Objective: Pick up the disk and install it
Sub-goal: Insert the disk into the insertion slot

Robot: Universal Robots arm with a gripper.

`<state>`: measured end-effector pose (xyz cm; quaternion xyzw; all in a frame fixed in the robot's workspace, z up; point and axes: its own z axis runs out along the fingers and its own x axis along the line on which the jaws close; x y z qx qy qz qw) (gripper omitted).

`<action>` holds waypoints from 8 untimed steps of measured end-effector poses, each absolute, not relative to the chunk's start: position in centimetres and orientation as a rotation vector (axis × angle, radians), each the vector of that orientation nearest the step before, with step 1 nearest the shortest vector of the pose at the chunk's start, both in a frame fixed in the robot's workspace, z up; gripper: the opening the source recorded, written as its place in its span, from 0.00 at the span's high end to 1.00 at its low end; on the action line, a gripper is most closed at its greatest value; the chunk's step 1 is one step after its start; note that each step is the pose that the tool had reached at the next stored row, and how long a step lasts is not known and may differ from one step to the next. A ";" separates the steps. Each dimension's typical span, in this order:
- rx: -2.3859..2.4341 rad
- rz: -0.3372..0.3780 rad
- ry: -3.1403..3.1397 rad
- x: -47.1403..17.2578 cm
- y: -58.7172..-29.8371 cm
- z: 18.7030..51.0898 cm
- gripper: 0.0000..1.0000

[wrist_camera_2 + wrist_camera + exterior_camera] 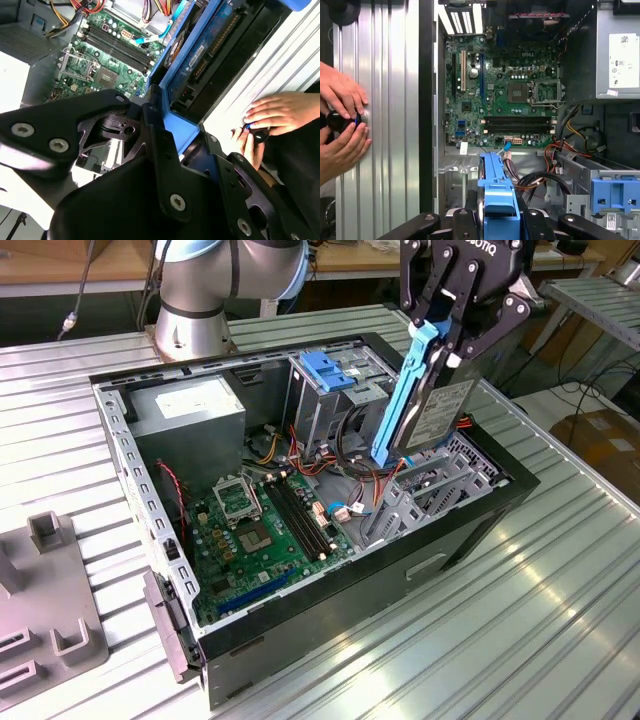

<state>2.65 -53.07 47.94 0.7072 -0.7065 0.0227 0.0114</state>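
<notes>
A ribbed metal surface (560, 620) carries an open case (300, 630) lying on its side, with a grey fixture (50, 610) near the exterior view's left edge. Behind the surface stand the arm's base (195, 300), a wooden bench (50, 260) and, at the exterior view's right, a cardboard box (605, 440). Inside the case lie the board (265, 530), a power supply (190, 405) and a cage topped by a blue bracket (325, 368).

The picture edge cuts off the claw's upper part in the exterior view. In the second wrist view, black linkage covers much of the disk. Whether the disk's lower end touches the bay beneath it cannot be told. In the first wrist view, two hands (342, 125) rest on the surface beside the case around a small black object (337, 121), too small to identify.

The claw (445, 335) is clenched on the upper end of the disk (440, 410), its fingers pressed to both faces. The disk hangs nearly upright, slightly tilted, blue rail toward the cage, over the end of the case at the exterior view's right.
</notes>
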 end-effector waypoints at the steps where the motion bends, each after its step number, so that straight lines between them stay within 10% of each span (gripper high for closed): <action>1: 2.206 0.071 -2.204 2.7 -53.1 47.9 0.63; 8: 2.206 0.071 -2.204 3.7 -53.9 47.6 0.63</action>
